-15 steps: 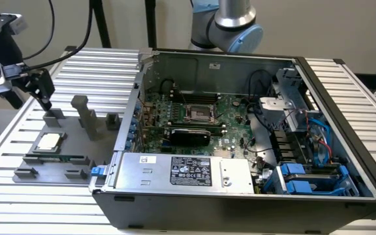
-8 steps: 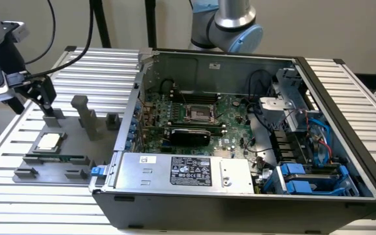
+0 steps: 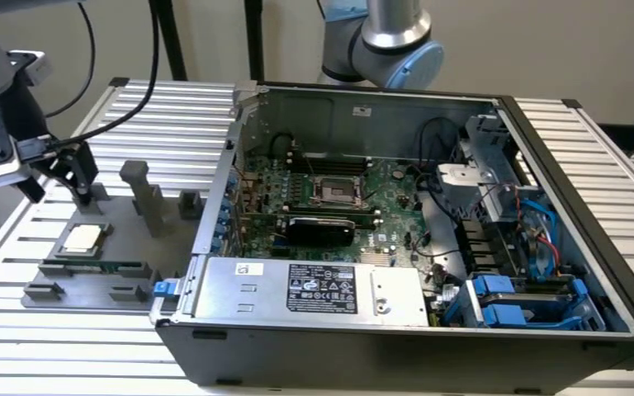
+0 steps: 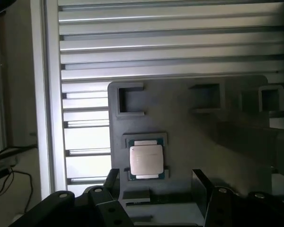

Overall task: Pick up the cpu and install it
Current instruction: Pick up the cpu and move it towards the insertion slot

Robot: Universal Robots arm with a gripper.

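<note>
The cpu (image 3: 82, 239) lies in a recess of the grey tray (image 3: 130, 239). The gripper (image 3: 60, 196) hangs over the tray, jaws spread and empty.

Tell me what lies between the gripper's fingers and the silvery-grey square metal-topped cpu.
Nothing: in the wrist view, just bare dark grey tray separates the open fingers from the cpu.

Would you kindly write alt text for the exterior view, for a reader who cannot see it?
The open tool hovers near the cpu on a grey fixture plate, at the exterior view's left of an opened computer case.
</note>
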